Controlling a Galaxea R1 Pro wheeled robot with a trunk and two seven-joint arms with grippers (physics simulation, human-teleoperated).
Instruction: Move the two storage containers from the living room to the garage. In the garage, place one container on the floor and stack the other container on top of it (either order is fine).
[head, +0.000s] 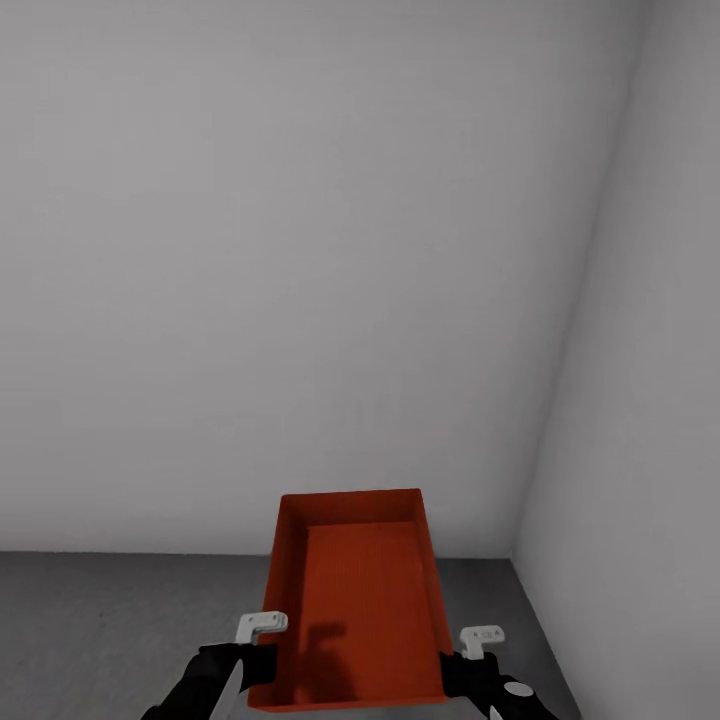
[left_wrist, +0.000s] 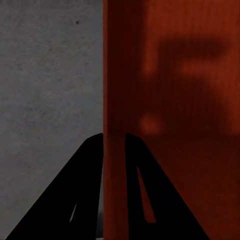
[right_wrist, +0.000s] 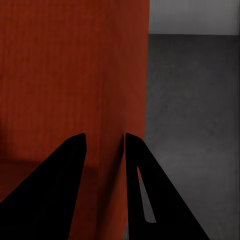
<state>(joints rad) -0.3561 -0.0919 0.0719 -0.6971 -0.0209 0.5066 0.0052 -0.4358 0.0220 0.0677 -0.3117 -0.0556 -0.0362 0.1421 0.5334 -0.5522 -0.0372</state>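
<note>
Both grippers, left (head: 262, 640) and right (head: 470, 650), clamp opposite walls of one storage container (head: 355, 600) above garage floor (head: 100, 620) near a corner; lowering it level likely comes next.

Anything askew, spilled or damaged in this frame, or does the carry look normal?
Nothing stands out. The rust-red storage container is held level and empty above the dark concrete floor, the left pincer clamped on one side wall and the right pincer on the opposite one. The white-grey walls show no marks.
</note>
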